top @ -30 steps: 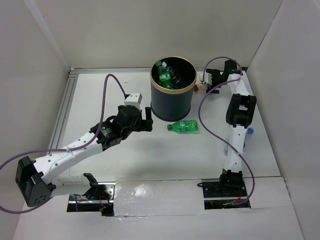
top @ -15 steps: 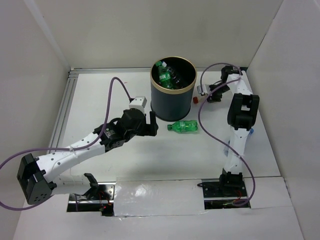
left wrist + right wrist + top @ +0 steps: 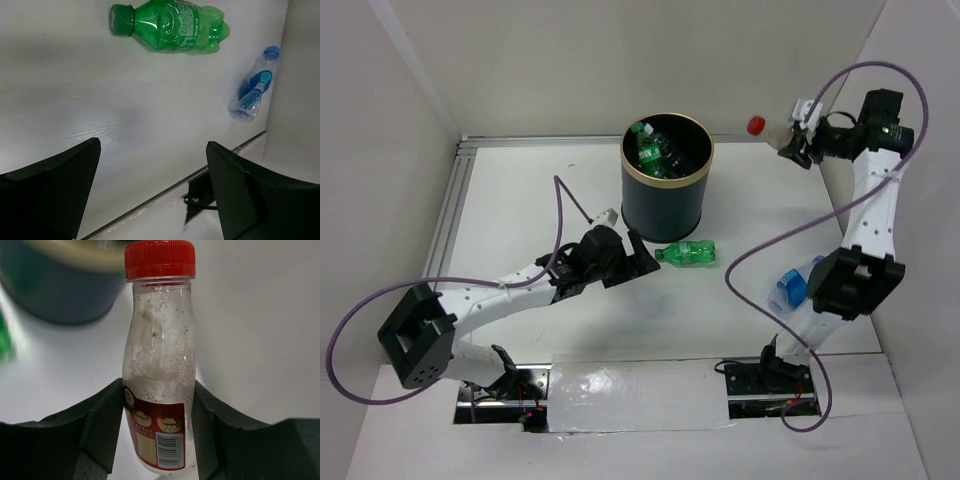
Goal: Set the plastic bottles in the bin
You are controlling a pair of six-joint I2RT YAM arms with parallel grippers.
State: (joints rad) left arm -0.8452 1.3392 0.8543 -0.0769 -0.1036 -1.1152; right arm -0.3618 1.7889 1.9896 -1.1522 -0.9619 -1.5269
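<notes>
lifted off the desk by its far edge, my right hand now grips the red-capped bottle; left hand hangs released near the green bottle.

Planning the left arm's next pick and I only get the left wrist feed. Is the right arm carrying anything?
Observer: Yes. The right gripper is shut on a clear red-capped bottle, held up to the right of the bin.
Operator: Where's the bin from my green bottle?
Observer: The green bottle lies on its side just in front of the bin, on the arms' side.
Operator: Anything in the bin?
Observer: Several bottles inside, mostly green.
</notes>
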